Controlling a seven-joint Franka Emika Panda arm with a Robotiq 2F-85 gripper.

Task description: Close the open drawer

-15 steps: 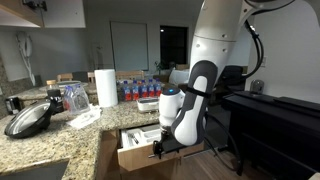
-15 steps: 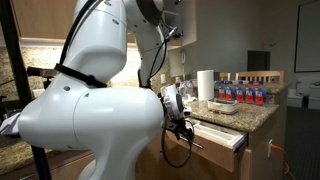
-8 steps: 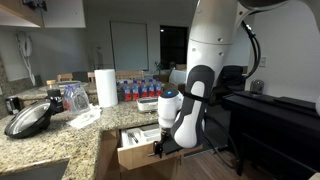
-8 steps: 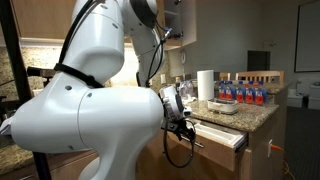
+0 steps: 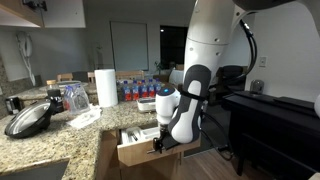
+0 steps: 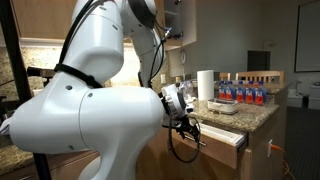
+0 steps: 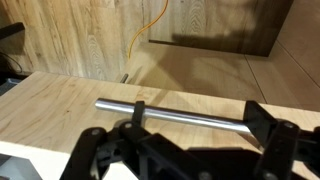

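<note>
- The gripper [image 5: 157,146] has been brought slightly nearer the drawer [image 5: 133,152] front than a second ago (a small shift only).
- Its fingers are seen spread, with nothing clasped; the handle [image 7: 175,113] lies just ahead of them.
- The drawer is still pulled out below the counter [image 5: 60,135], so the push is judged barely begun.

Arm at the open drawer.
The white arm [image 6: 90,120] fills the 9 o'clock side. Its gripper [image 6: 192,130] sits at the drawer [image 6: 224,141] front near centre. A paper roll [image 6: 205,85] and bottles [image 6: 245,93] stand on the counter [image 6: 258,112] at 2 o'clock.
</note>
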